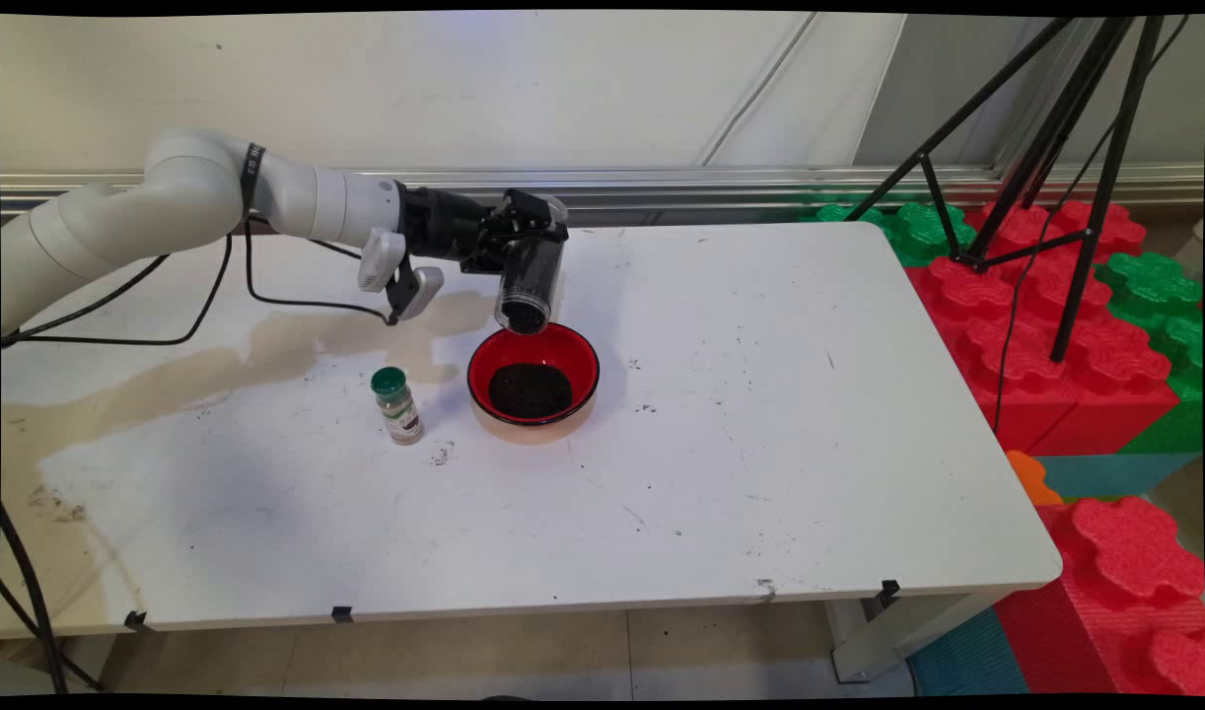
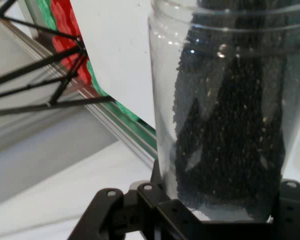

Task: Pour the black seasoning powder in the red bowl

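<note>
My gripper (image 1: pixel 531 237) is shut on a clear plastic jar (image 1: pixel 529 286) of small black seeds, tipped mouth-down just above the far rim of a red bowl (image 1: pixel 583 360). A dark heap of the same seeds lies in the bowl. In the hand view the clear plastic jar (image 2: pixel 225 100) fills the right side between the black fingers (image 2: pixel 155 200), with seeds clinging inside its wall. A small spice bottle (image 1: pixel 397 405) with a green cap stands upright on the table, left of the bowl.
The white table (image 1: pixel 760 444) has a brownish stain across its left part and scattered black specks near the bowl. Black cables hang from the arm at the left. A black tripod (image 1: pixel 1046 148) and red and green foam blocks (image 1: pixel 1076 335) stand to the right.
</note>
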